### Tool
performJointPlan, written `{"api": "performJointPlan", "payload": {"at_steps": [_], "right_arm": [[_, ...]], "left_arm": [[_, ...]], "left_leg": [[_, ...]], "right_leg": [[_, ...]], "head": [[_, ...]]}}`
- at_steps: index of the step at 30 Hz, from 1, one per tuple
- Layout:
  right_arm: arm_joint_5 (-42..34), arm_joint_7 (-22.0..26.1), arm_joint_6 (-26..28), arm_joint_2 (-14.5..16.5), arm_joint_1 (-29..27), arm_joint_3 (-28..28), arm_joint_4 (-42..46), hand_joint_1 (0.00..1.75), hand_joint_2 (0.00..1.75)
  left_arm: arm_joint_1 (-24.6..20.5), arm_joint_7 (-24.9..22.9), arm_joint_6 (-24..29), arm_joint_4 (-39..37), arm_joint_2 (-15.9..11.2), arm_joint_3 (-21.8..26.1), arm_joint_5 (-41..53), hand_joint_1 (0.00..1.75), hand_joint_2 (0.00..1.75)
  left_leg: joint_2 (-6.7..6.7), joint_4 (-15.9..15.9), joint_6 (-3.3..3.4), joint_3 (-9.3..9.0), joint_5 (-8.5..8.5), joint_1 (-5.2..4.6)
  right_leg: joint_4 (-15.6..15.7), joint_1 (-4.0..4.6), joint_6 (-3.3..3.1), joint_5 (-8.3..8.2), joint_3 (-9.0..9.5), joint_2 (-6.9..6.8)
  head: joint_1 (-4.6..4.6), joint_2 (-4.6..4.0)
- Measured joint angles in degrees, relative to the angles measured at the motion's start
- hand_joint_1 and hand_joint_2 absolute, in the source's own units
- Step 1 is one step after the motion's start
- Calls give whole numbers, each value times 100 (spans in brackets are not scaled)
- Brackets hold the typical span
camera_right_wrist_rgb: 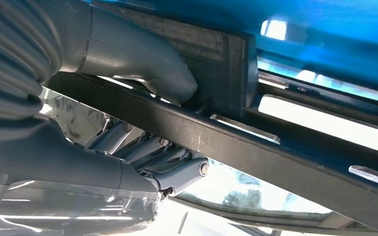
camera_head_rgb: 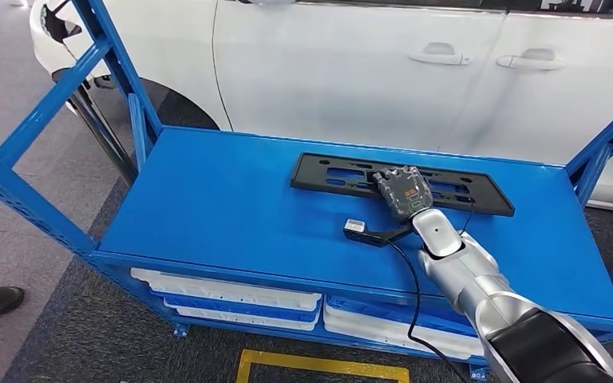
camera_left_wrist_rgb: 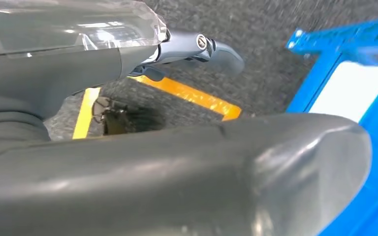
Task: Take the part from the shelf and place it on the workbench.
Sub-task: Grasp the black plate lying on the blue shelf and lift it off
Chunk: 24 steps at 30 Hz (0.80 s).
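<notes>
The right hand (camera_head_rgb: 403, 194) lay on the flat black plastic part, a long slotted rectangular plate (camera_head_rgb: 343, 177), which was held just above the top deck of the blue metal shelf (camera_head_rgb: 231, 207), toward its far right side. In the right wrist view the thick grey thumb (camera_right_wrist_rgb: 147, 78) pressed on one face of the plate's near bar (camera_right_wrist_rgb: 256, 147) while the lighter fingers (camera_right_wrist_rgb: 177, 169) curled under the other, so the hand was clamped on that bar. Judging by this, the grip was taken at the near long edge because the robot could reach it there and the open slots let the fingers pass through.

The plate looked thin, rigid and matte, with several long cut-outs and a raised rim. It was already lifted off the deck. Held off-centre as it was, it might tilt when raised further.

The left hand (camera_left_wrist_rgb: 192, 49) hung low over the dark carpet (camera_left_wrist_rgb: 275, 64) beside a yellow floor marking (camera_left_wrist_rgb: 187, 94). Its fingers were apart.

White trays (camera_head_rgb: 231, 291) sat on the lower shelf level, and a white car (camera_head_rgb: 351, 64) stood beyond the shelf.
</notes>
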<state>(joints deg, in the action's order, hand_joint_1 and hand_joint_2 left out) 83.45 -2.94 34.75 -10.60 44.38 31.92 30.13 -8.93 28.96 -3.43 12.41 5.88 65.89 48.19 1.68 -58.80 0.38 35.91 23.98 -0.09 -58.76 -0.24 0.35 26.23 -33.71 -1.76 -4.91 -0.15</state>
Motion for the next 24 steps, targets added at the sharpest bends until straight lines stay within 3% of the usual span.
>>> {"api": "performJointPlan", "payload": {"at_steps": [3, 6, 7, 8, 9, 11, 13, 16, 18, 22, 23, 24], "right_arm": [[-12, 80, 78, 18, -67, -79, 21, 175, 175], [-63, 185, 216, 90, -181, -174, 39, 175, 175], [-96, 224, 268, 118, -229, -211, 52, 175, 175], [-137, 273, 315, 144, -269, -249, 71, 175, 175], [-193, 335, 356, 166, -301, -285, 102, 175, 175], [-373, 524, 412, 189, -365, -365, 236, 175, 175], [-629, 771, 458, 202, -458, -454, 493, 175, 175], [-849, 973, 476, 210, -602, -537, 885, 175, 175], [-1079, 1145, 439, 208, -677, -575, 1087, 175, 175], [-2789, 2220, -75, 129, -901, -714, 1664, 175, 175], [-3416, 2610, -334, 80, -1006, -746, 1893, 175, 175], [-4095, 3002, -625, 10, -1136, -774, 2194, 175, 175]], "left_arm": [[-2, 191, -14, 0, -1, -17, 2, 0, 0], [6, 260, 4, 1, -15, -39, 25, 0, 0], [16, 255, 26, 1, -23, -46, 38, 0, 0], [32, 244, 52, 1, -30, -59, 56, 0, 0], [47, 233, 78, 0, -35, -76, 74, 0, 0], [61, 231, 103, 0, -40, -114, 104, 0, 0], [57, 266, 110, 1, -43, -134, 108, 0, 0], [56, 320, 119, 2, -57, -139, 100, 0, 0], [46, 341, 128, 1, -69, -141, 98, 0, 0], [46, 306, 232, 0, -79, -146, 99, 0, 0], [47, 286, 250, 0, -81, -147, 96, 0, 0], [46, 265, 261, 1, -83, -148, 94, 0, 0]], "left_leg": [[-11, 85, 116, -48, -52, 20], [-10, 108, 158, -65, -63, 23], [-7, 106, 161, -68, -59, 21], [-4, 103, 160, -72, -52, 20], [-1, 97, 152, -80, -45, 21], [3, 71, 119, -91, -16, 24], [-5, 35, 64, -68, 12, 5], [-31, 42, -29, -47, 16, -9], [-44, -117, -92, 9, 147, 5], [-59, -1439, -165, 608, 791, 22], [-60, -1590, -167, 680, 806, 23], [-60, -1536, -162, 651, 724, 23]], "right_leg": [[-173, -27, 82, 145, -79, 18], [-1202, -67, 118, 627, -553, 84], [-1505, -77, 127, 701, -704, 93], [-1613, -87, 132, 665, -770, 96], [-1496, -97, 132, 527, -732, 94], [-768, -109, 112, 120, -411, 48], [-165, -77, 75, -64, -145, -27], [-26, -44, -3, -52, -107, -22], [18, -58, -72, -74, -85, -19], [39, -31, -149, -77, -61, -33], [37, -20, -153, -73, -53, -32], [34, -13, -153, -67, -43, -29]], "head": [[1, 0], [1, 0], [1, 0], [1, 0], [1, 0], [1, 0], [1, 0], [-1, 0], [0, 0], [0, 0], [0, 0], [1, 0]]}}
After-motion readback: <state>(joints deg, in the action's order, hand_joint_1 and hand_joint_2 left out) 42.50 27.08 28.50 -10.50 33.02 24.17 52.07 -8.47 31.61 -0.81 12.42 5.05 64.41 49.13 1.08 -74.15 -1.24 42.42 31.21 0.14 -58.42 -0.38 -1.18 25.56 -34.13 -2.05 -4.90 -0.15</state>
